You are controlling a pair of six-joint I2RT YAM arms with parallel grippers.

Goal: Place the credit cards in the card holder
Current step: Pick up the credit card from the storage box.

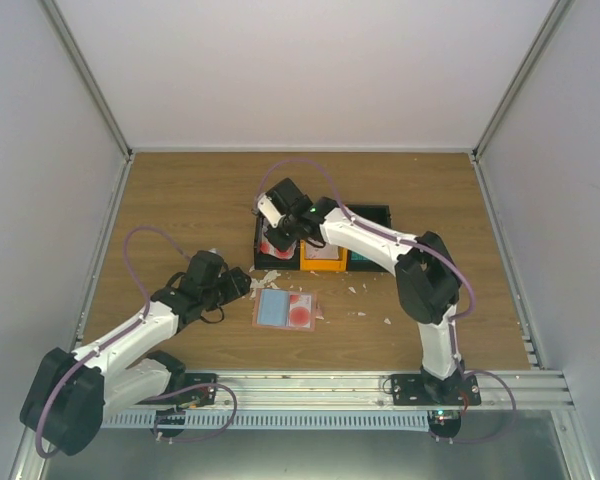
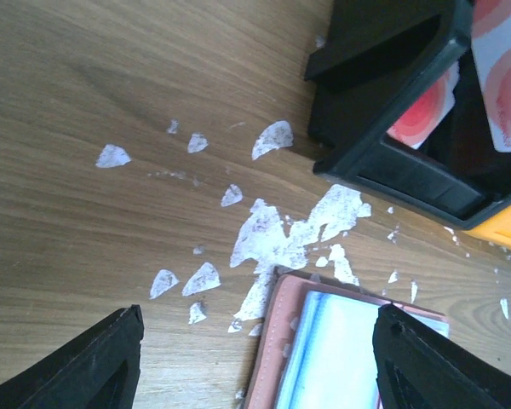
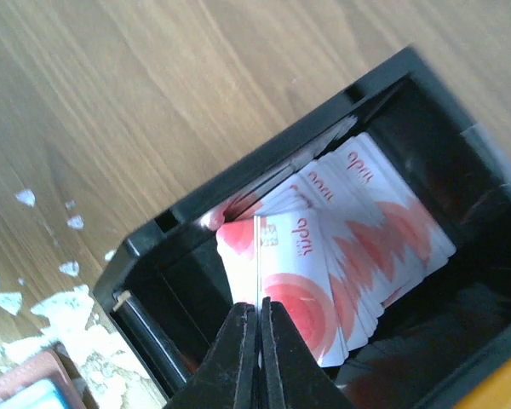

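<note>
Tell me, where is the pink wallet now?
Overhead view: the pink wallet lies open mid-table, just in front of the black tray, immediately right of the left gripper.

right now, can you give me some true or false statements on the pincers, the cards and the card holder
1. The right pincer is shut on a card held edge-on over the tray. True.
2. The left pincer grips the card holder. False: it is open and holds nothing.
3. The card holder lies on the table, outside the tray. True.
4. The tray compartment under the right pincer is empty. False: a stack of cards lies in it.
5. No scraps lie on the table. False: white scraps lie between holder and tray.
</note>
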